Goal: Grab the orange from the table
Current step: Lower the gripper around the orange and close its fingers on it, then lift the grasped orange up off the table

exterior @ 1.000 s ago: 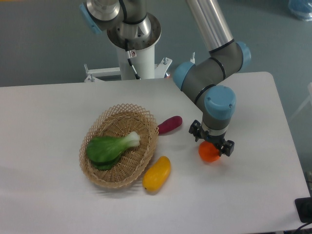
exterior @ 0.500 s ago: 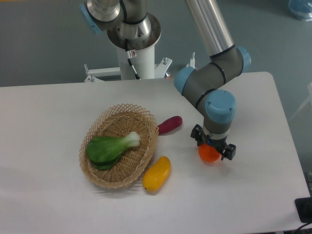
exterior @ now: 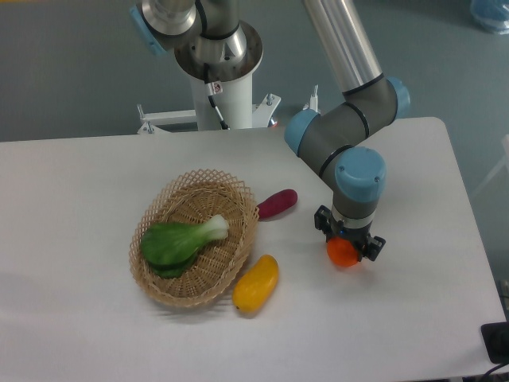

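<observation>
Where the hand (exterior: 347, 239) straddles the orange (exterior: 343, 253), contact stays hidden.

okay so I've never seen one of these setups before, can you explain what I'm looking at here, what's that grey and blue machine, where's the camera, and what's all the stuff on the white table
The grey and blue machine is a robot arm with a two-finger gripper at its end. One fixed camera looks down at the table from the front and above.

On the table lie a wicker basket holding a leafy green vegetable, a purple oblong vegetable beside the basket, and a yellow-orange fruit in front of it.

The gripper sits right over the orange, with its dark fingers on either side. Whether they already squeeze it, I cannot tell; the orange seems to rest on the table.
</observation>
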`<state>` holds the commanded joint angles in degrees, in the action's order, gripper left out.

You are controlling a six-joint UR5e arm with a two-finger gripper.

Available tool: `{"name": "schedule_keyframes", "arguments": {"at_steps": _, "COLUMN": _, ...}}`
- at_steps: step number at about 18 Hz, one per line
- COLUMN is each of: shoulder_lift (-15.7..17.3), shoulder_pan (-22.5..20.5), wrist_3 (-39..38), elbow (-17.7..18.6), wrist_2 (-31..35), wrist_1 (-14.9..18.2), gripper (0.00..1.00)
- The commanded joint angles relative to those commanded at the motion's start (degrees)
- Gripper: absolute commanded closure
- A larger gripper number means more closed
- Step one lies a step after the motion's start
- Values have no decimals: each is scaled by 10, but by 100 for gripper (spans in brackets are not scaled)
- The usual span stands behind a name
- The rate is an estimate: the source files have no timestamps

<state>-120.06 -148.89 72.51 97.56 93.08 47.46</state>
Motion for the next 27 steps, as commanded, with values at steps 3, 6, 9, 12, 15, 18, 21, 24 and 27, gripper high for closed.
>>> {"name": "schedule_keyframes", "arguments": {"at_steps": 3, "shoulder_lift": 1, "shoulder_pan": -1, "wrist_3": 1, "elbow": -2, "wrist_2": 0, "wrist_1": 1, "gripper": 32}}
{"name": "schedule_keyframes", "arguments": {"at_steps": 6, "shoulder_lift": 7, "shoulder_pan": -1, "wrist_3": 1, "elbow": -12, "wrist_2": 0, "wrist_1": 3, "gripper": 32}}
{"name": "schedule_keyframes", "arguments": {"at_steps": 9, "shoulder_lift": 30, "shoulder_pan": -1, "wrist_3": -2, "elbow": -49, "wrist_2": -5, "wrist_1": 34, "gripper": 32}}
{"name": "schedule_keyframes", "arguments": {"at_steps": 12, "shoulder_lift": 47, "shoulder_pan": 0, "wrist_3": -2, "elbow": -97, "wrist_2": -24, "wrist_1": 119, "gripper": 32}}
{"name": "schedule_keyframes", "arguments": {"at_steps": 15, "shoulder_lift": 60, "shoulder_pan": 2, "wrist_3": 1, "elbow": -155, "wrist_2": -47, "wrist_1": 217, "gripper": 32}}
{"name": "schedule_keyframes", "arguments": {"at_steps": 18, "shoulder_lift": 83, "shoulder_pan": 27, "wrist_3": 3, "elbow": -187, "wrist_2": -73, "wrist_1": 267, "gripper": 32}}
{"name": "schedule_keyframes", "arguments": {"at_steps": 21, "shoulder_lift": 104, "shoulder_pan": 42, "wrist_3": 46, "elbow": -205, "wrist_2": -88, "wrist_1": 304, "gripper": 32}}
{"name": "schedule_keyframes", "arguments": {"at_steps": 24, "shoulder_lift": 111, "shoulder_pan": 34, "wrist_3": 75, "elbow": -208, "wrist_2": -84, "wrist_1": 335, "gripper": 32}}
{"name": "schedule_keyframes", "arguments": {"at_steps": 27, "shoulder_lift": 120, "shoulder_pan": 24, "wrist_3": 111, "elbow": -210, "wrist_2": -86, "wrist_1": 336, "gripper": 32}}
